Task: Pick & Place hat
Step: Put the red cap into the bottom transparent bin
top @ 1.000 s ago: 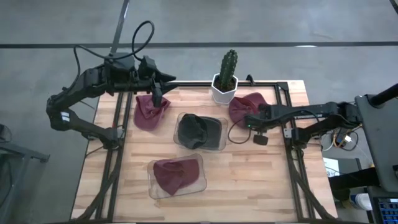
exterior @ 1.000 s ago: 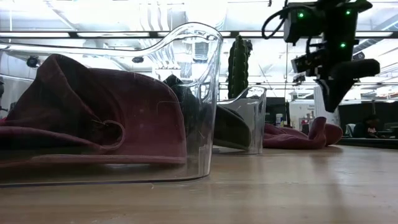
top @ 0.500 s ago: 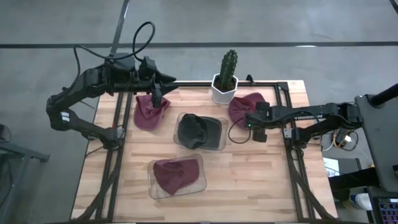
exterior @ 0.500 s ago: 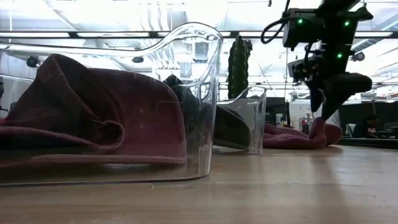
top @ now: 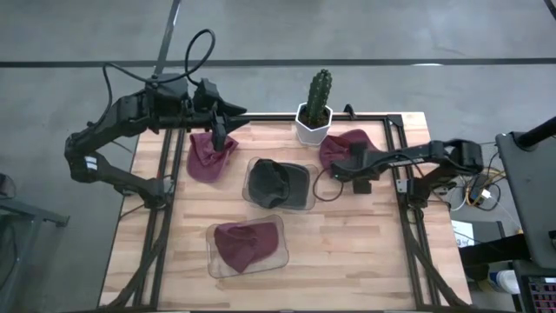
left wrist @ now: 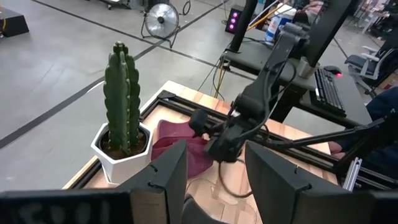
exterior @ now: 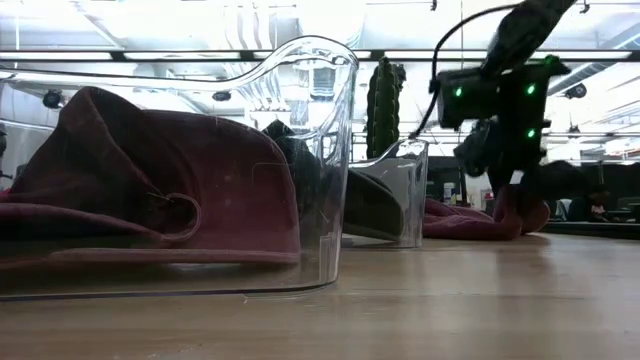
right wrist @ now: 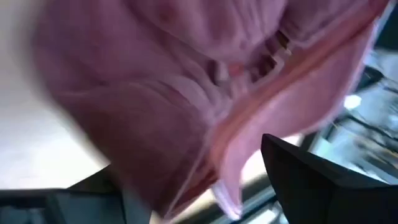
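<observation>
A maroon hat (top: 347, 143) lies flat on the table at the far right, beside the cactus pot. My right gripper (top: 340, 165) is down at its near edge and open. In the right wrist view the hat's cloth (right wrist: 155, 74) fills the picture, with the hat's edge between my fingers. A second maroon hat (top: 207, 161) lies at the far left. My left gripper (top: 226, 123) hovers open over its far edge, pointing toward the table's right. My right gripper's open fingers (right wrist: 305, 180) stand on either side of the hat's near edge (right wrist: 230, 155), coming steeply down from the table's right. I cannot tell whether they touch the cloth. The hat lies on the table.
A cactus in a white pot (top: 314, 111) stands at the far middle edge. A clear bin (top: 300, 198) at mid-table holds a dark hat (top: 269, 181). A second clear bin (top: 282, 252) nearer the front holds another maroon hat (top: 245, 245). Bare wood lies front left and front right.
My right gripper has come down and moved toward the table's far side, onto the near edge of the far-right maroon hat, and its wrist has turned. The hat has stayed where it was.
</observation>
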`<state>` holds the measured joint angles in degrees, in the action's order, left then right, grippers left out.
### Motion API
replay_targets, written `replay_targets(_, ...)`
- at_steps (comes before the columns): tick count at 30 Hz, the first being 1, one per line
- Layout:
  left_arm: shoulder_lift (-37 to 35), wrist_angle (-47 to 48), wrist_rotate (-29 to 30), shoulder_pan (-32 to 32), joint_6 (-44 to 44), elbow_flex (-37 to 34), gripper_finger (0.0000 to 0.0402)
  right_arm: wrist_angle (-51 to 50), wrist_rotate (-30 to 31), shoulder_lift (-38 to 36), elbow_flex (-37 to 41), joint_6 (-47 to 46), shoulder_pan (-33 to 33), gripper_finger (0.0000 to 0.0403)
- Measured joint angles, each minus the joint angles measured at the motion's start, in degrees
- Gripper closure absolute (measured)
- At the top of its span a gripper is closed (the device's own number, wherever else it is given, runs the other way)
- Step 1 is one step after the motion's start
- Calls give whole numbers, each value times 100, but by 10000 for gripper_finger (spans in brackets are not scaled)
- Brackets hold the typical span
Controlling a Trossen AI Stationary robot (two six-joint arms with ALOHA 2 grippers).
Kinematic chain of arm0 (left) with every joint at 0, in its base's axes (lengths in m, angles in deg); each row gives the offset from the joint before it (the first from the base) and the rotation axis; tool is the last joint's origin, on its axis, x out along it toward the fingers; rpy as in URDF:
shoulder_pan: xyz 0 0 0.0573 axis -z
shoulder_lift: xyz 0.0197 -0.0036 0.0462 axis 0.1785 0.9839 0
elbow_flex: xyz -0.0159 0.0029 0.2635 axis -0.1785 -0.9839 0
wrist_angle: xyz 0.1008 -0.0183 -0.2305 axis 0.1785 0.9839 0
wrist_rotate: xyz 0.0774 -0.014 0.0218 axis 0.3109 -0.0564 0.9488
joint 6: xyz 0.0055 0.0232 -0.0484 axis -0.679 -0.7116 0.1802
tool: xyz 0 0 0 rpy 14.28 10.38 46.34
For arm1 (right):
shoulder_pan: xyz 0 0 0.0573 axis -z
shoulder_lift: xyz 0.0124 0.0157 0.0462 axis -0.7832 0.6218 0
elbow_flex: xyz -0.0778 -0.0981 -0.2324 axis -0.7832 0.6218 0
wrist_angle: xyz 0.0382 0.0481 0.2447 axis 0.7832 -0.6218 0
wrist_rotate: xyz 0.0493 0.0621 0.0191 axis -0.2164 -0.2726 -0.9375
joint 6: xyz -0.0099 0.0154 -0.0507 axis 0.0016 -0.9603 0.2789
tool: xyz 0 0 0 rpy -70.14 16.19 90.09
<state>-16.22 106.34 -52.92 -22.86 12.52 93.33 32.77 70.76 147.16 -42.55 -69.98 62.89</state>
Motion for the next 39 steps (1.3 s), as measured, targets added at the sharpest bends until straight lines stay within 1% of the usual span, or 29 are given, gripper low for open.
replay_targets(2,0,-14,-3,0,7,0,248,-6,195,167,-29,1,95,155)
replay_targets(5,0,-14,-7,0,36,0,248,3,107,388,-81,-40,247,196)
replay_targets(7,0,-14,-9,0,74,0,248,-6,-58,497,-94,-50,316,241)
replay_targets(9,0,-16,-11,0,108,0,248,-87,-288,566,-157,-90,336,304)
replay_targets(10,0,-14,-11,0,117,0,248,-144,-480,573,-190,-144,339,342)
replay_targets(11,0,-14,-12,0,116,0,248,-235,-654,580,-241,-183,337,368)
replay_targets(12,0,-14,-12,0,118,0,248,-296,-787,567,-271,-288,335,377)
replay_targets(14,0,-16,-13,0,118,0,248,-554,-950,508,-385,-578,329,387)
replay_targets(17,0,-15,-13,0,118,0,248,-1057,-1235,300,-616,-1052,296,390)
replay_targets(21,0,-32,-13,0,86,0,248,-1484,-2066,-143,-928,-1520,211,391)
replay_targets(25,2,-51,-13,-7,67,0,248,-1755,-2550,-619,-1266,-2172,48,392)
replay_targets(33,2,-42,-13,-4,39,0,248,-2118,-2508,-1591,-2010,-3344,-356,393)
replay_targets(39,2,-42,-11,-4,30,0,248,-2133,-2494,-1917,-2491,-3868,-645,393)
